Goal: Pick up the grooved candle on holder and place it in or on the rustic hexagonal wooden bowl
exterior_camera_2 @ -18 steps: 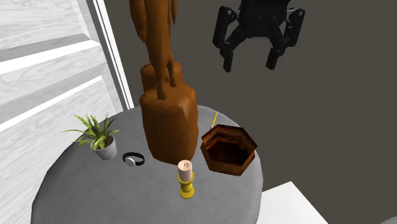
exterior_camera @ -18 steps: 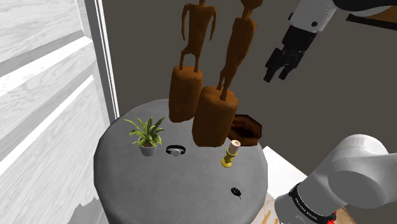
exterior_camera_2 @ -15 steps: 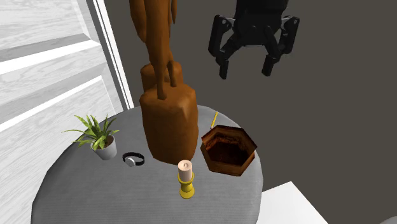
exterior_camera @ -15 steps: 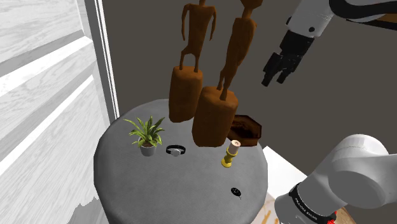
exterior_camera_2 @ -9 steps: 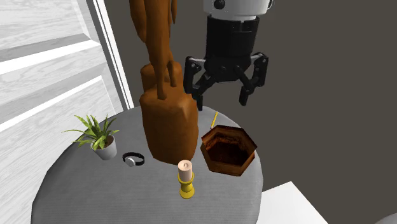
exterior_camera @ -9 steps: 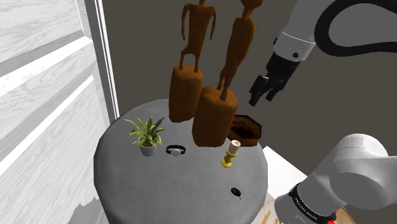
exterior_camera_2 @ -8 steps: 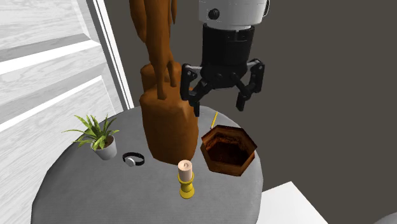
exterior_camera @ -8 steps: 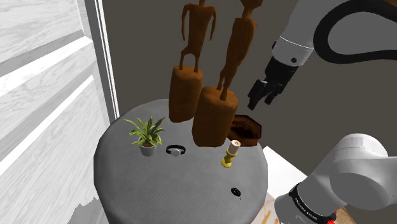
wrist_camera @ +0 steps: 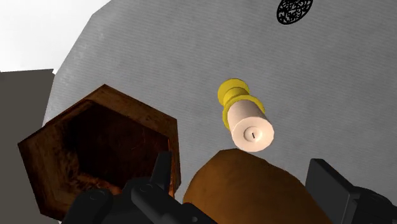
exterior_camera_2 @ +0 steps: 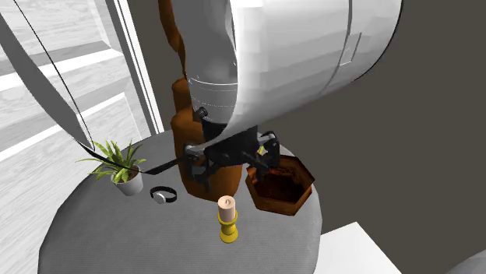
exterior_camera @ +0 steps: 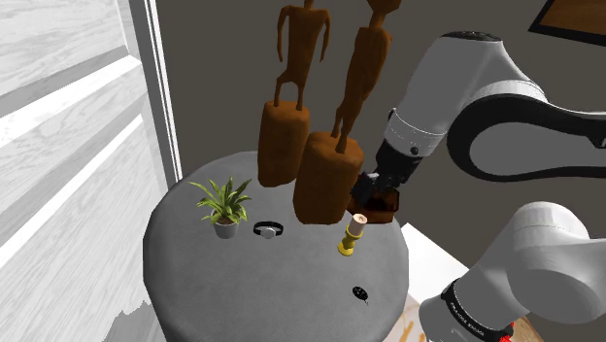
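The candle (exterior_camera: 352,233) is a pale grooved cylinder on a yellow holder, upright on the round grey table (exterior_camera: 243,287). It also shows in the second exterior view (exterior_camera_2: 227,216) and, from above, in the wrist view (wrist_camera: 249,121). The dark brown hexagonal wooden bowl (exterior_camera_2: 280,183) stands just beside it, hollow and empty (wrist_camera: 89,149). My black gripper (exterior_camera: 370,187) hangs open low over the table, between the bowl and the base of a big brown statue (wrist_camera: 254,191). Its fingers (wrist_camera: 331,188) stand wide apart and hold nothing. The candle lies a little ahead of the gripper (exterior_camera_2: 231,165).
Two tall brown carved figures (exterior_camera: 325,165) on thick bases stand at the table's back. A small potted plant (exterior_camera: 225,206), a dark bracelet (exterior_camera: 268,230) and a small black disc (exterior_camera: 361,291) lie on the table. A white panelled wall is at the shoulder view's left.
The arm has swung down from high above the table to just over the bowl and the statue base. The gripper stayed open; nothing on the table moved.
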### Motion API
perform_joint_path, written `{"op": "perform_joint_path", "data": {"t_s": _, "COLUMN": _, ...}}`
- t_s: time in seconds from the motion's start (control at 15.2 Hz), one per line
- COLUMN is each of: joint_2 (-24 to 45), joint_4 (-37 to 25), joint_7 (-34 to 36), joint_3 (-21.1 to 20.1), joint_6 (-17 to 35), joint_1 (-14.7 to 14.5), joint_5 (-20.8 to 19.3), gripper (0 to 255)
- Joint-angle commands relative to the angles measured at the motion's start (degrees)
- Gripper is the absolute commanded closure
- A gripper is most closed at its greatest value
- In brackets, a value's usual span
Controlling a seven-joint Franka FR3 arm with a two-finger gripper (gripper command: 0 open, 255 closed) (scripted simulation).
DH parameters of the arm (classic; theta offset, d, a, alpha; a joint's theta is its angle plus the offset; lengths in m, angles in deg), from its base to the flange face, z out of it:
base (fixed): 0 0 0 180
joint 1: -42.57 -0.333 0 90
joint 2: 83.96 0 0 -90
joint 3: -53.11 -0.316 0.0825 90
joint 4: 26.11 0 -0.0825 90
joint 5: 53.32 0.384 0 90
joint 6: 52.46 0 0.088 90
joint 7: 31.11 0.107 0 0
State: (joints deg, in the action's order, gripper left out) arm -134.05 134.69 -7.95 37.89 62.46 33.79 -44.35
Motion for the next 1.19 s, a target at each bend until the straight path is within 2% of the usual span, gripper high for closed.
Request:
{"op": "perform_joint_path", "data": {"t_s": 0.0, "joint_2": 0.9, "joint_4": 2.4, "joint_7": 2.5, "joint_3": -2.8, "joint_6": 3.5, "joint_1": -1.5, "joint_5": 1.7, "gripper": 0}}
{"op": "perform_joint_path", "data": {"t_s": 0.59, "joint_2": 5.5, "joint_4": 6.7, "joint_7": 3.1, "joint_3": -4.9, "joint_6": 12.4, "joint_1": -1.7, "joint_5": 3.0, "gripper": 0}}
{"op": "perform_joint_path", "data": {"t_s": 1.06, "joint_2": 5.5, "joint_4": 6.7, "joint_7": 3.1, "joint_3": -4.9, "joint_6": 12.4, "joint_1": -1.7, "joint_5": 3.0, "gripper": 0}}
{"op": "perform_joint_path", "data": {"t_s": 1.12, "joint_2": 5.5, "joint_4": 6.7, "joint_7": 3.1, "joint_3": -4.9, "joint_6": 12.4, "joint_1": -1.7, "joint_5": 3.0, "gripper": 255}}
